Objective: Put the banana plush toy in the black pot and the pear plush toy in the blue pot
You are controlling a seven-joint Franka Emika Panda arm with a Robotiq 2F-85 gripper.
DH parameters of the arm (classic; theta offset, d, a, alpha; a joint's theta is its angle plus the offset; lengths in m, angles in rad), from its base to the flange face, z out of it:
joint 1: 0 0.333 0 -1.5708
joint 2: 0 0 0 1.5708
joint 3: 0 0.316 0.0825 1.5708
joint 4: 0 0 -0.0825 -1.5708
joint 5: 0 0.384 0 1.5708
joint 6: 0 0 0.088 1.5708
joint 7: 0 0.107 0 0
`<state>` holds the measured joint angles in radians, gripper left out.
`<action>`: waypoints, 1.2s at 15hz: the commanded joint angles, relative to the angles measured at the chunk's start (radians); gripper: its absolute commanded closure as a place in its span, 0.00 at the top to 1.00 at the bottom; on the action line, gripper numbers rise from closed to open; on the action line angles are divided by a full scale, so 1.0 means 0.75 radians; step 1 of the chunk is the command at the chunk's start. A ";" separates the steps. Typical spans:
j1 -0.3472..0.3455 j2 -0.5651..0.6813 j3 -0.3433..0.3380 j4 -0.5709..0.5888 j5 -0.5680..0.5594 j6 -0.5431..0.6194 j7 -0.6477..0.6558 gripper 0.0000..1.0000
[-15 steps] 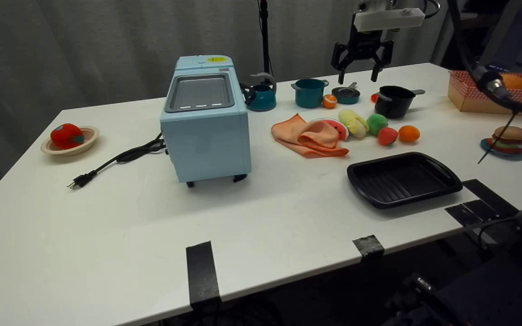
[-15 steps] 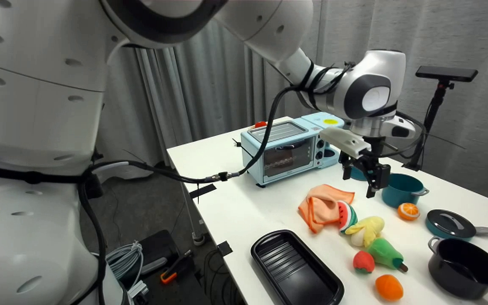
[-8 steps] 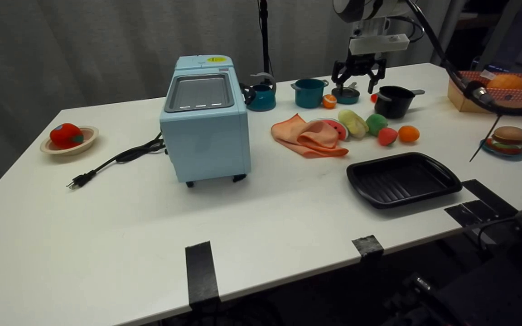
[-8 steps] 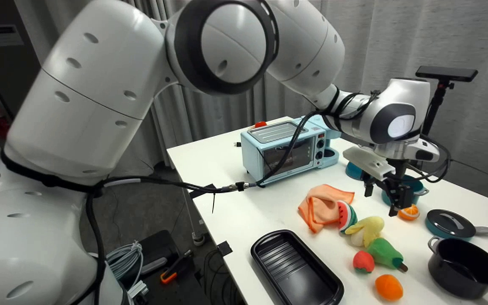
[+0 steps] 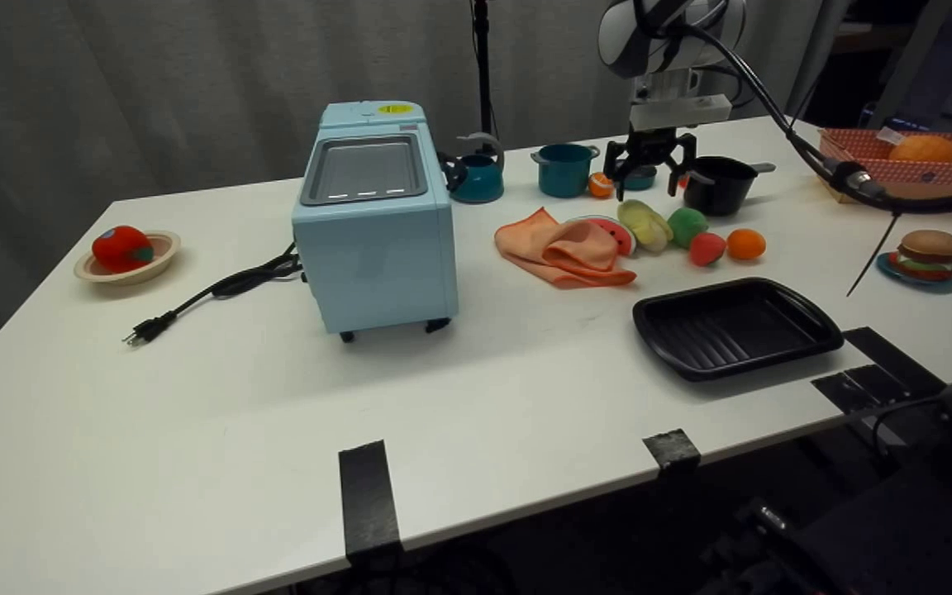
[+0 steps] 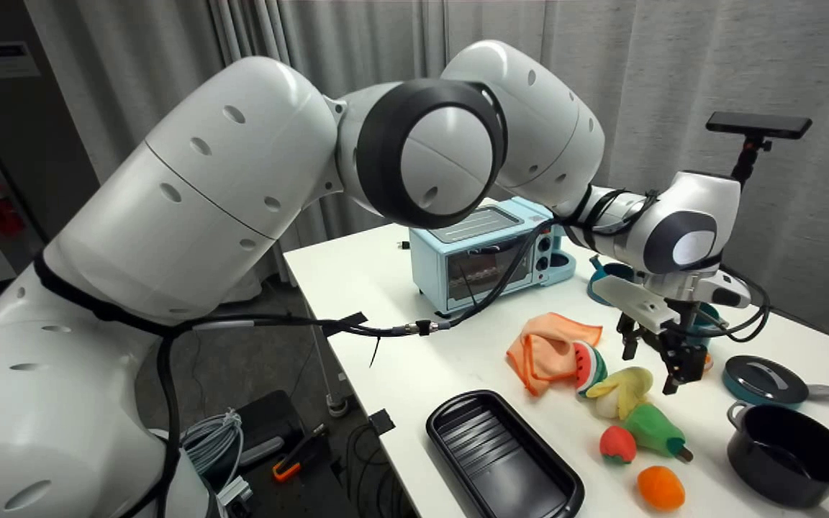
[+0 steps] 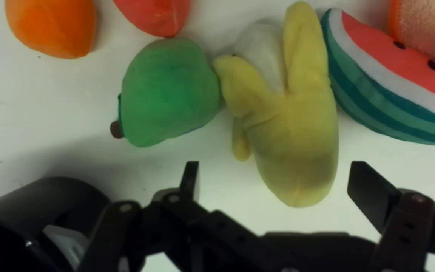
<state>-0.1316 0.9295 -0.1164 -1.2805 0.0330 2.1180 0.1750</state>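
The banana plush toy (image 5: 645, 225) lies on the white table, peeled-looking with a pale inside; it also shows in an exterior view (image 6: 627, 388) and the wrist view (image 7: 296, 143). The green pear plush toy (image 6: 652, 429) lies right beside it, also in the wrist view (image 7: 170, 90). The black pot (image 5: 720, 188) stands behind the pear; its side shows in the wrist view (image 7: 51, 196). The blue pot (image 5: 564, 175) stands farther back and is mostly hidden behind the gripper in an exterior view (image 6: 706, 316). My gripper (image 7: 274, 166) is open and empty above the table, the banana's rounded end between its fingers in view.
A watermelon plush (image 6: 589, 367) and an orange cloth (image 6: 551, 342) lie beside the banana. A strawberry (image 6: 617, 444) and an orange (image 6: 660, 488) lie near the pear. A black grill pan (image 6: 504, 460), lidded skillet (image 6: 763, 381), blue toaster oven (image 5: 377, 273) and kettle (image 5: 478, 178) stand around.
My open gripper has come down toward the table. It shifts slightly right in one exterior view. The toys and pots have not moved.
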 commanded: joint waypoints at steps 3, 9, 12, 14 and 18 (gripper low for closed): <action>-0.006 0.134 0.009 0.164 0.009 -0.108 0.010 1.00; 0.000 0.183 0.024 0.194 0.012 -0.131 0.003 0.56; 0.002 0.174 0.022 0.177 0.005 -0.125 -0.004 0.34; -0.002 0.149 0.020 0.157 0.006 -0.117 -0.005 0.19; -0.009 0.035 0.029 0.084 0.025 -0.134 -0.005 0.01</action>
<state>-0.1305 1.0193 -0.1023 -1.1931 0.0330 2.0594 0.1749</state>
